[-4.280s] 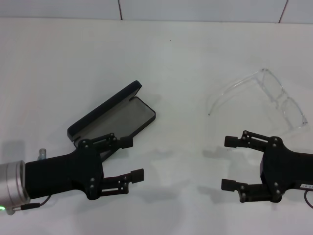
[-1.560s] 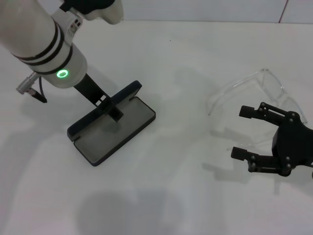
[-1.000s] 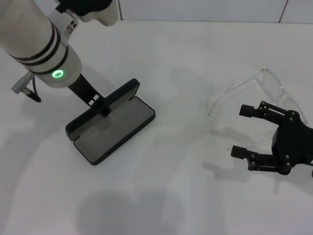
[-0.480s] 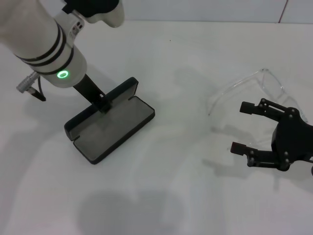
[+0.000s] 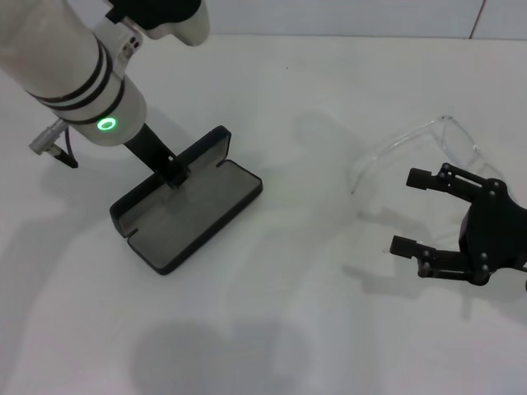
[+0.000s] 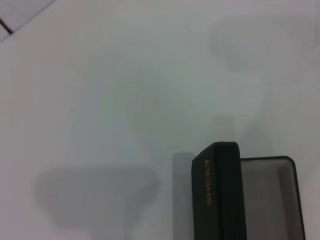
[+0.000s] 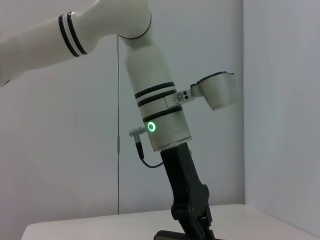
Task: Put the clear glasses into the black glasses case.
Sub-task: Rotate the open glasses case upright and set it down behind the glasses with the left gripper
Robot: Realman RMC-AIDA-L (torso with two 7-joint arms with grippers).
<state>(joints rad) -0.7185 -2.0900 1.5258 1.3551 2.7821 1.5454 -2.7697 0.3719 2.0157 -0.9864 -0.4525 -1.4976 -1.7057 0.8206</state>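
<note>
The left tool (image 5: pixel 173 173) is down at the raised lid of the case (image 5: pixel 188 211), its black fingers at the lid's edge about midway along; whether they are clamped on the lid or apart I cannot tell. The right tool (image 5: pixel 418 211) hovers near the counter's right side with its two fingers spread wide, holding nothing.

There is one case and one pair of glasses (image 5: pixel 428 156). The case lies open on the left half of the counter (image 5: pixel 288 313), set diagonally, grey lining showing in its tray and the lid standing up along the far long side. The left wrist view shows the lid on edge with orange lettering (image 6: pixel 208 182) on its outer face. The glasses sit on the counter well apart from the case, to the right, just beyond the right tool, one clear arm reaching toward the middle of the counter.

The counter is plain white, with soft shadows of both arms on it. Behind it runs a pale tiled wall (image 5: pixel 346 16) with dark grout lines.

The left arm (image 5: pixel 70 62), white with black bands and a green ring light (image 5: pixel 106 125), comes in from the upper left and slants steeply down to the case. The right wrist view sees that arm from across the counter, leaning downward. The right arm enters low from the right edge, tool pointing left.
</note>
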